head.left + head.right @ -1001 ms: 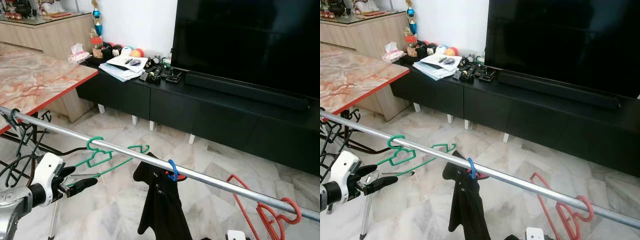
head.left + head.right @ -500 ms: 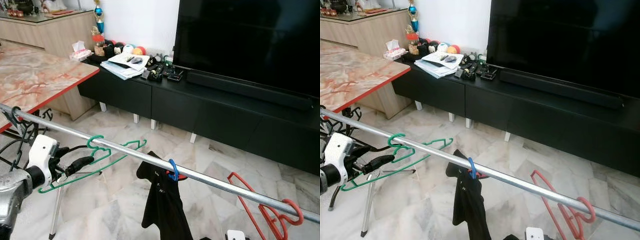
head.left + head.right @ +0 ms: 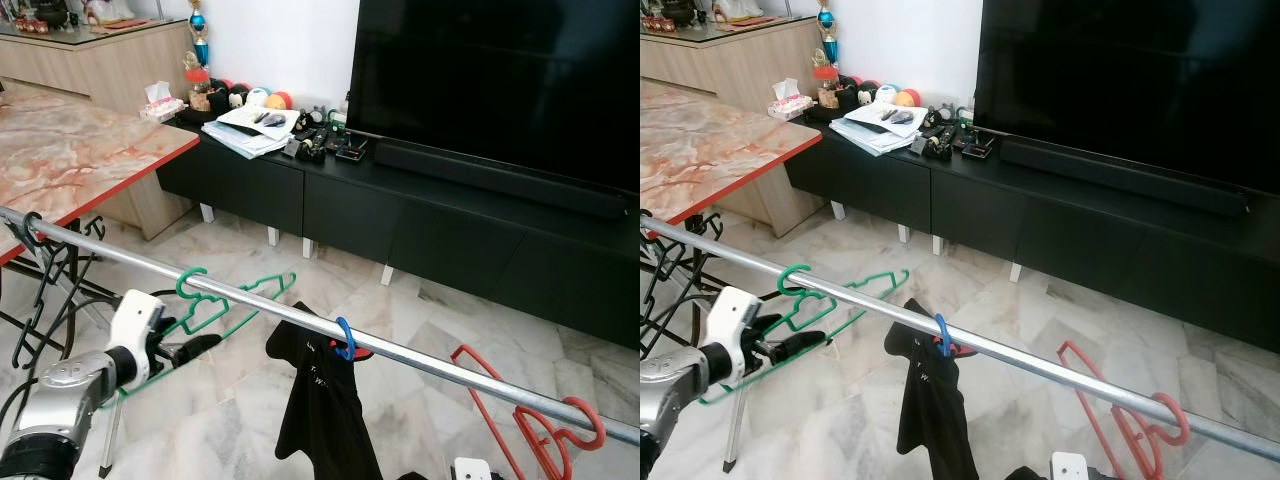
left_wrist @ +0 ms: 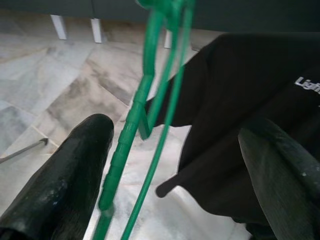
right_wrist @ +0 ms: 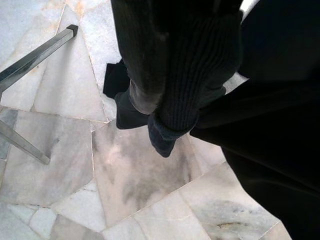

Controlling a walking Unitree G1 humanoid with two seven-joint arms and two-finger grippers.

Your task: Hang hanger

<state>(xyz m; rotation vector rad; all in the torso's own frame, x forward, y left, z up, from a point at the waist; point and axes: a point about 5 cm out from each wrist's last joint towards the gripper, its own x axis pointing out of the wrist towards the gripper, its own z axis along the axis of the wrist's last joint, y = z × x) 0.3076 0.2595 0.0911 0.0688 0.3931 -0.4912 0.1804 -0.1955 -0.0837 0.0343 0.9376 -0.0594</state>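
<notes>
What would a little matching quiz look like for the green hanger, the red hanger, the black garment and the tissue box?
Things:
1. green hanger
2. red hanger
3. black garment
4. tissue box

Places:
A. on the black TV cabinet
B. on the rail, far right
C. under the blue hook
D. hooked on the rail beside the left gripper

Pairs: 1-D, 2-B, 3-C, 4-A

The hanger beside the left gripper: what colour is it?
Green; clearest in the left wrist view.

A home living room: a large television [image 3: 500, 80] on a low black cabinet [image 3: 400, 225], marble floor [image 3: 250, 400], marble-topped dining worktop [image 3: 70, 160].
</notes>
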